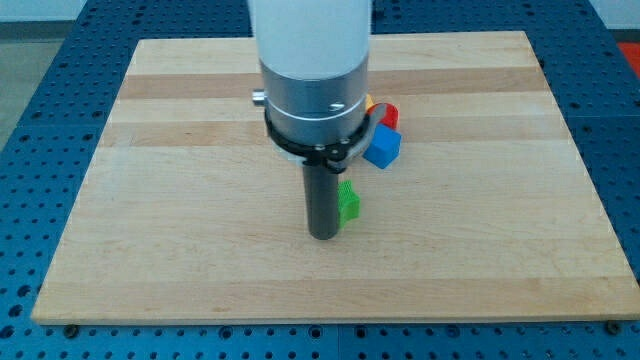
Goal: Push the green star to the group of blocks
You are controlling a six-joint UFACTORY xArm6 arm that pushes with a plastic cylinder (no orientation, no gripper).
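The green star (pixel 349 202) lies near the middle of the wooden board (pixel 180 200), partly hidden behind my rod. My tip (pixel 322 237) rests on the board just left of and slightly below the green star, touching or nearly touching it. The group of blocks sits above and right of the star: a blue cube (pixel 382 147), a red block (pixel 387 115) behind it, and a sliver of a yellow block (pixel 368 103). The arm's body hides the left part of this group.
The board lies on a blue perforated table (pixel 40 80). The arm's wide white and silver body (pixel 312 70) hangs over the top middle of the board and blocks the view there.
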